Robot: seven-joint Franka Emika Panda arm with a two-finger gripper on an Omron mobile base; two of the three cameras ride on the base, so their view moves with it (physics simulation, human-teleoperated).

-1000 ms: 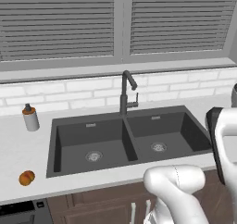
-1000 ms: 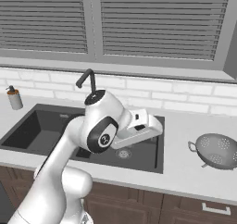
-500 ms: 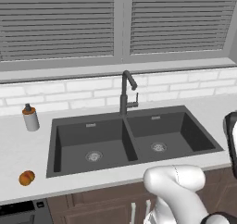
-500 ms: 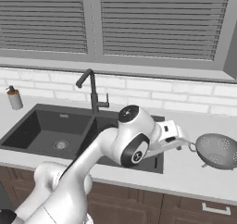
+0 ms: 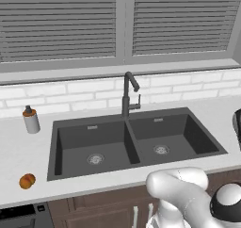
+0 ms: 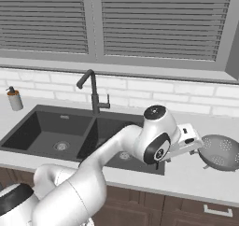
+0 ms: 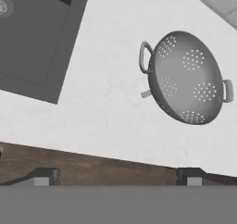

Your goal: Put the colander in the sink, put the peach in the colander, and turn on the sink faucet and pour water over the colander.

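Note:
The silver perforated colander [image 7: 187, 77] stands upright on the white counter to the right of the dark double sink [image 5: 84, 135]; it is also at the right edge of the right base view [image 6: 221, 151]. My gripper [image 7: 118, 177] is open with nothing between its tips and hovers above the counter's front edge, short of the colander. My white hand [image 6: 186, 140] is just left of the colander, apart from it. The peach [image 5: 27, 181] lies on the counter left of the sink, near the front edge. The dark gooseneck faucet [image 5: 128, 94] rises behind the sink's divider.
A grey soap bottle [image 5: 31, 120] with a dark-orange cap stands on the counter left of the sink, by the white tile wall. The sink's right front corner [image 7: 32, 42] lies left of the colander. Brown cabinet fronts [image 7: 115, 163] run below the counter edge.
The arm has swung right, from over the sink to beside the colander, and still shows at the left base view's right edge. The jaws stayed open. Colander and peach have not moved.

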